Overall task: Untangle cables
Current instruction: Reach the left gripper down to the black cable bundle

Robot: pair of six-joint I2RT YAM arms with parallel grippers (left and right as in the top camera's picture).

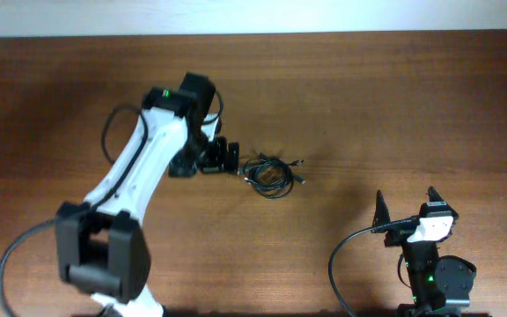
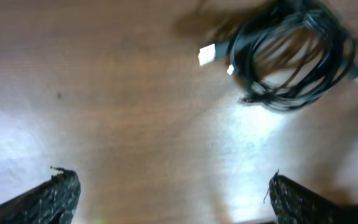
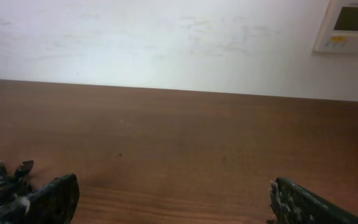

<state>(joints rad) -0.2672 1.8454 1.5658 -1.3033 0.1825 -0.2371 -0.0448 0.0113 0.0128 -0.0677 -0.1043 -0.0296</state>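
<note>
On table point(image 1: 394, 97): cables point(image 1: 268, 172) coiled, seemingly knotted | left gripper point(image 1: 235, 158) beside, spread

brown wood-grain counter point(image 1: 368, 106), matte, with soft glare patches. plain white scuffed wall point(image 3: 166, 43) behind it. white rectangular wall-mounted control panel point(image 3: 348, 25) at upper right.

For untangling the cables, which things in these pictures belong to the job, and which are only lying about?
Belong to the job: cables, one tangled black bundle; left gripper, open; right gripper, open.
Only there: table; white wall; wall panel.
</note>
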